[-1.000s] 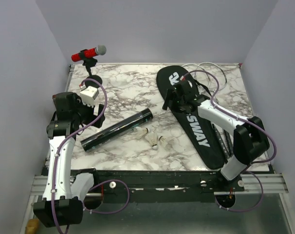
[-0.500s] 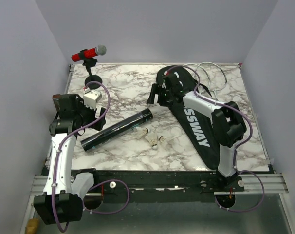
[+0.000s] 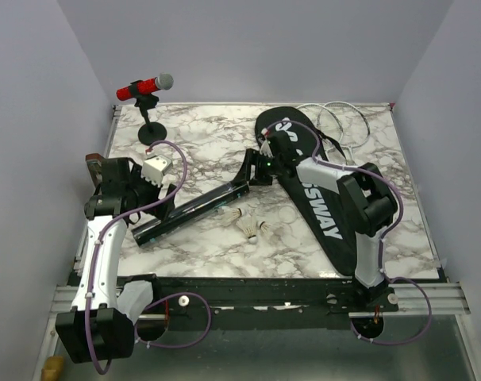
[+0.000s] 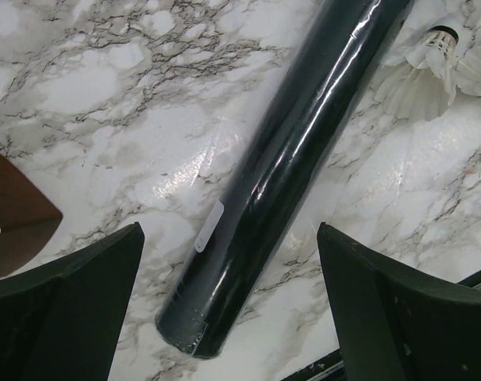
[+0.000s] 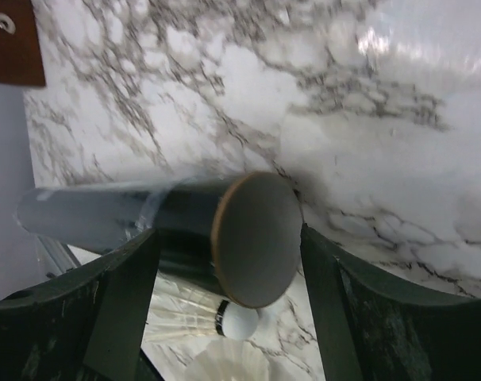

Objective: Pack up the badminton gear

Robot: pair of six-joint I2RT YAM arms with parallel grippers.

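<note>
Note the right gripper (image 5: 228, 238) set around the flat round cap of the long black tube (image 3: 189, 210): fingers partway in on either side of it, with no telling whether pressing or just short of contact. Find that tube flat on the marble table (image 3: 209, 143), capped end just beside the head of the black bag (image 3: 324, 210), barrel slanting away from the bag toward the left arm. Over the end farthest from the bag, see the left gripper (image 4: 228, 238) spread wide, holding nothing.

Expect a light, hollow, rigid cylinder, wrapped in glossy film, so probably slippery and apt to roll. Better to pinch squarely across the barrel just behind the cap rim than on the cap face, firmly but without crushing.

Mind the small white shuttlecocks (image 3: 252, 228) lying off the bag's long edge on the tube's side: feathery, fragile, nearly weightless. Treat the bag as soft, flat fabric, likely floppy.
</note>
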